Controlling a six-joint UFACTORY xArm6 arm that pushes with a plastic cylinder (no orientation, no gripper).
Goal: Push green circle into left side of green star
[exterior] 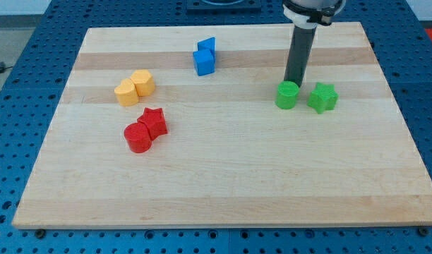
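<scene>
The green circle (287, 95) sits on the wooden board at the view's right, a short gap to the left of the green star (322, 97). The two do not touch. My rod comes down from the view's top and my tip (293, 82) is right behind the green circle, at its upper edge, seemingly touching it. The tip's very end is partly hidden by the circle.
Two blue blocks (205, 56) sit together near the view's top centre. Two yellow blocks (135, 87) sit at the left. A red circle (138, 137) and a red star (154, 122) touch below them. The wooden board (216, 183) ends on a blue perforated table.
</scene>
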